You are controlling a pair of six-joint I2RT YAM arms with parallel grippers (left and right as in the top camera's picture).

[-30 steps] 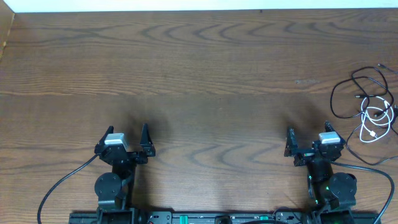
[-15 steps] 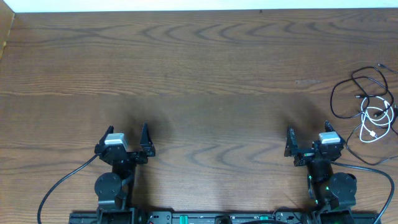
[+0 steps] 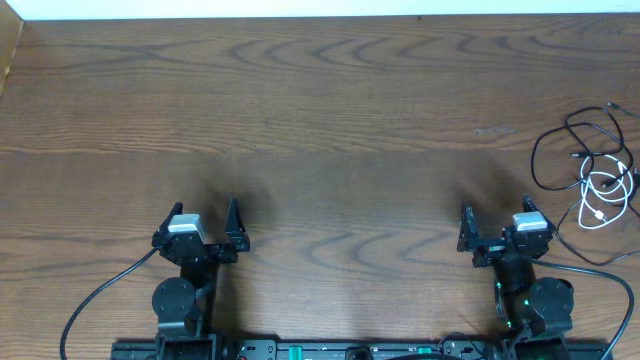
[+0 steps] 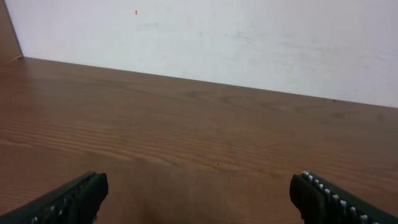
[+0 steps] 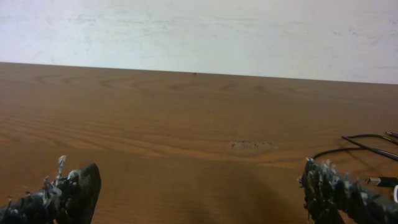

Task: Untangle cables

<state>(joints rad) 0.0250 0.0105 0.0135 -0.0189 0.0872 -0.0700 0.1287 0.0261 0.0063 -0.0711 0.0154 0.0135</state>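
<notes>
Resting near the front edge of the table (image 3: pixel 320 110), both arms sit parked and neither touches anything. The left gripper (image 3: pixel 204 226) has its jaws spread wide with nothing between them, and the right gripper (image 3: pixel 494 228) is likewise released and empty; each wrist view shows only bare wood between the finger tips.

The cables (image 3: pixel 590 165) lie in a loose heap at the far right edge of the table, well apart from the left gripper and off to the right of the right gripper, a little farther back. A black cord loops widely around and over a smaller white coil (image 3: pixel 603 195), and small plug ends stick out at the top. In the right wrist view only a few black strands (image 5: pixel 367 144) show at the right edge.

Several things could go wrong from here, as I judge it. The cords are far thinner than the fingers, so a closing pinch could slide off or catch black and white strands together, which would tighten the snarl. Pulling one strand without the other arm pinning the rest would likely drag the whole heap. Since the heap sits so close to the table's right edge, a sideways tug could send it over. The left arm also has a long reach to help.

Compared with the earlier overhead views, nothing differs: arms, jaws and cords lie exactly as they did.
</notes>
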